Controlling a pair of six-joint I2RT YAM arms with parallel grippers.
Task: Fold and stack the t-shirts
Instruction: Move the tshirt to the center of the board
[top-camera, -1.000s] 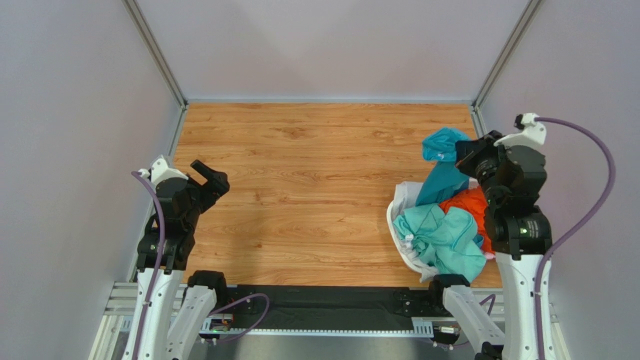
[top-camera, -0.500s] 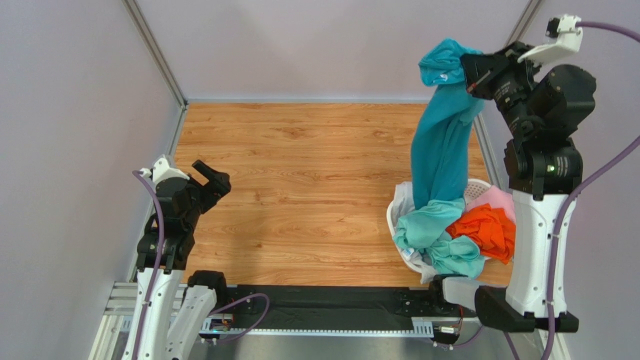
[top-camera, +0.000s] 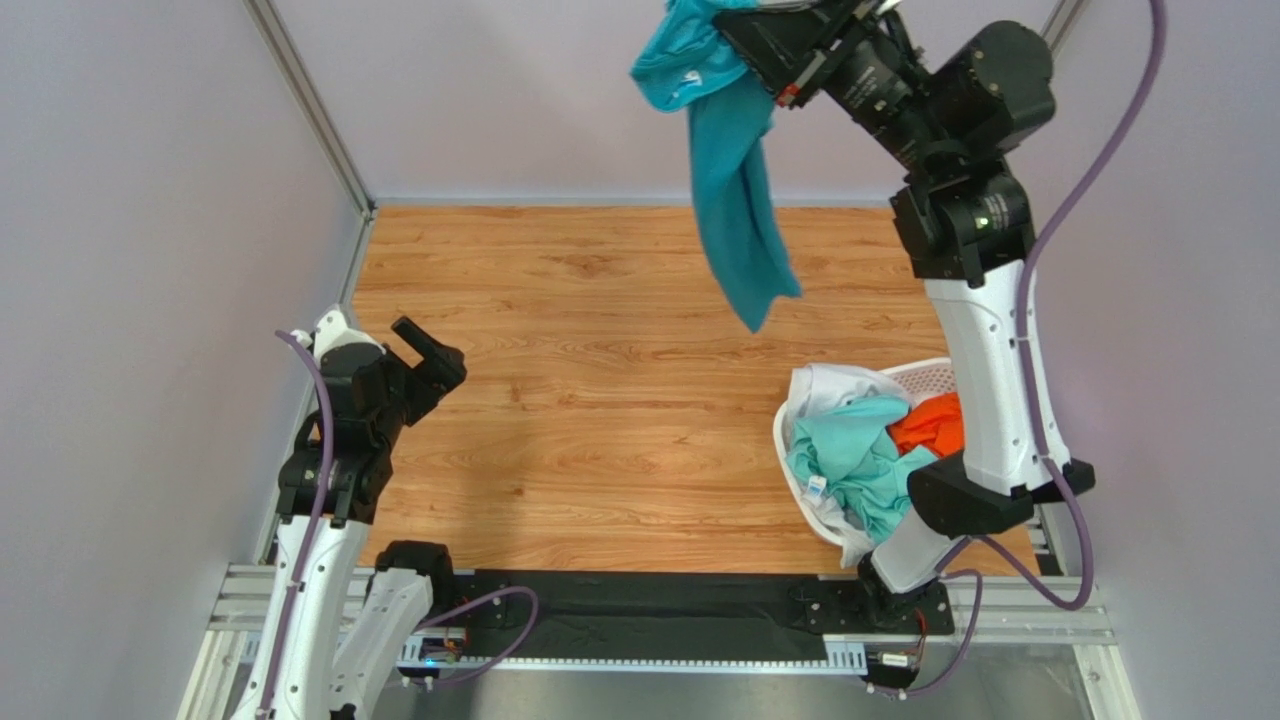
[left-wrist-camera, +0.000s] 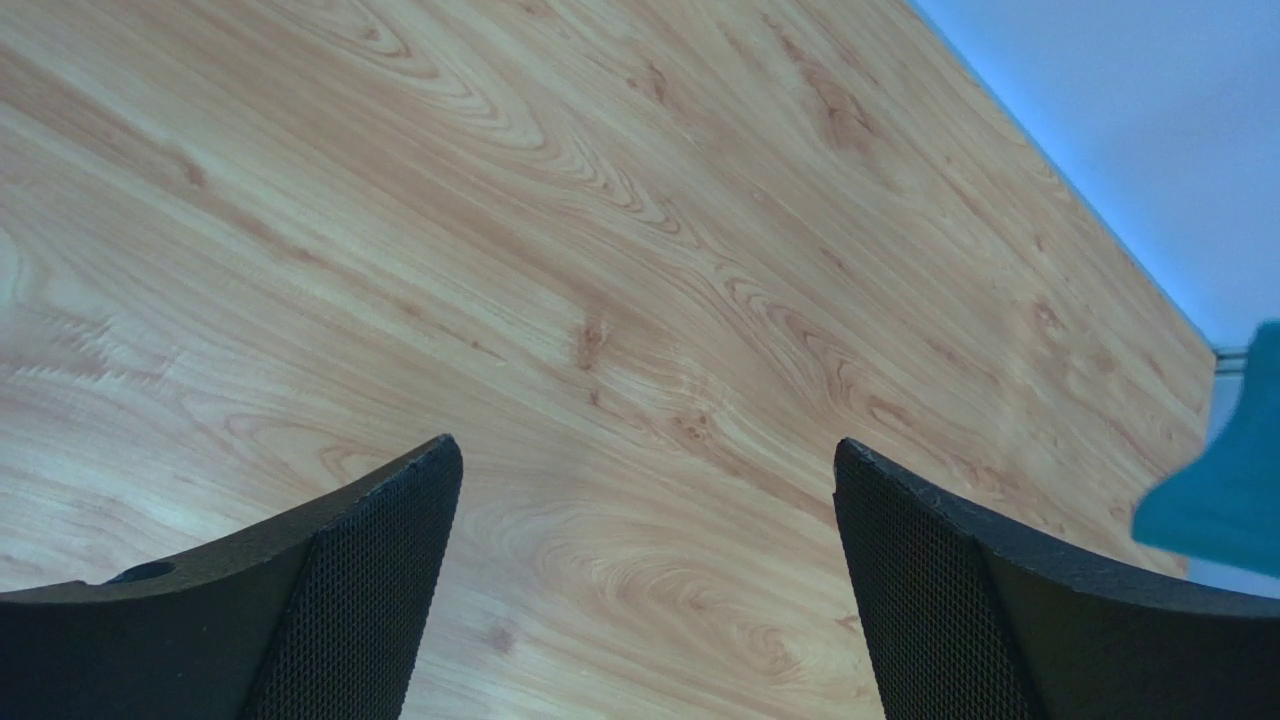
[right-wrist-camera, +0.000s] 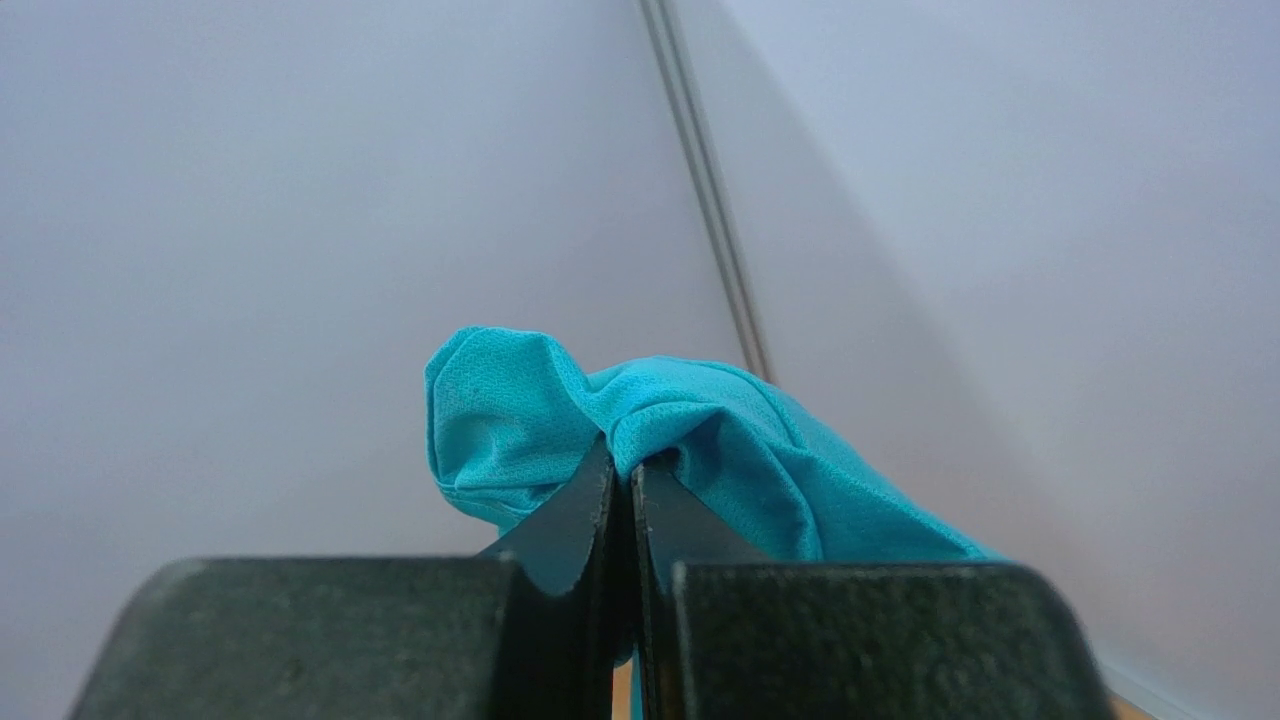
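Wood-grain tabletop (top-camera: 601, 360) spreads beneath both arms, with grey walls (top-camera: 150, 225) around it. The right gripper (right-wrist-camera: 619, 477) is raised high, up and away from the laundry basket (top-camera: 929, 371). Its jaws are pinched tight on a bunched fold of the deep teal-blue t-shirt (top-camera: 736, 195). That shirt hangs free in the air, its lower tip above the table beyond the basket's far-left side. Inside the basket lie a mint green t-shirt (top-camera: 849, 453), an orange one (top-camera: 926, 422) to its right, and white cloth (top-camera: 831, 387) at the far-left rim, probably another shirt. Well to the basket's left, the left gripper (left-wrist-camera: 643, 444) hovers over the wood, fingers spread wide and holding nothing.
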